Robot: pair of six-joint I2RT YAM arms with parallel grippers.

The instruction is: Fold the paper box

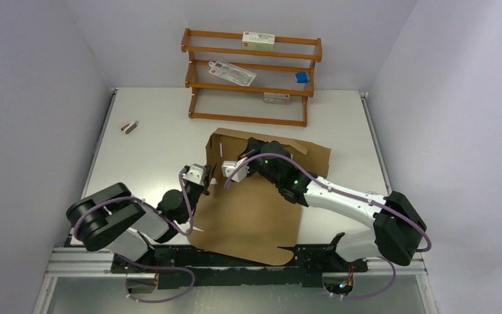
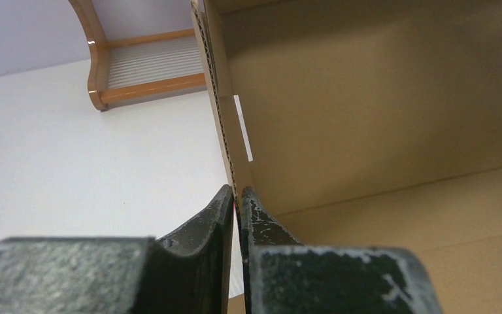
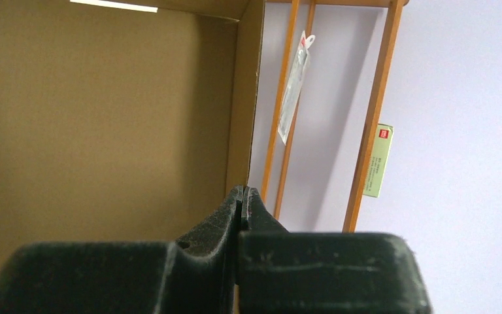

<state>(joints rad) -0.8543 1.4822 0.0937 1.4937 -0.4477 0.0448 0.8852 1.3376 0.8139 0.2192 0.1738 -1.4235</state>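
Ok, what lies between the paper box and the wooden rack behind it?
Nothing. The top external view shows only a bare strip of white table between the paper box and the wooden rack.

the table point(image 1: 150, 131) is viewed from high behind its near edge, faced toward the wooden rack point(image 1: 251, 86); each wrist view is set low — very close against an upright wall of the paper box point(image 2: 366, 98); the rack is shared by all three views.

One paper box point(image 1: 248, 216), two grippers point(image 2: 237, 196) point(image 3: 244, 193)
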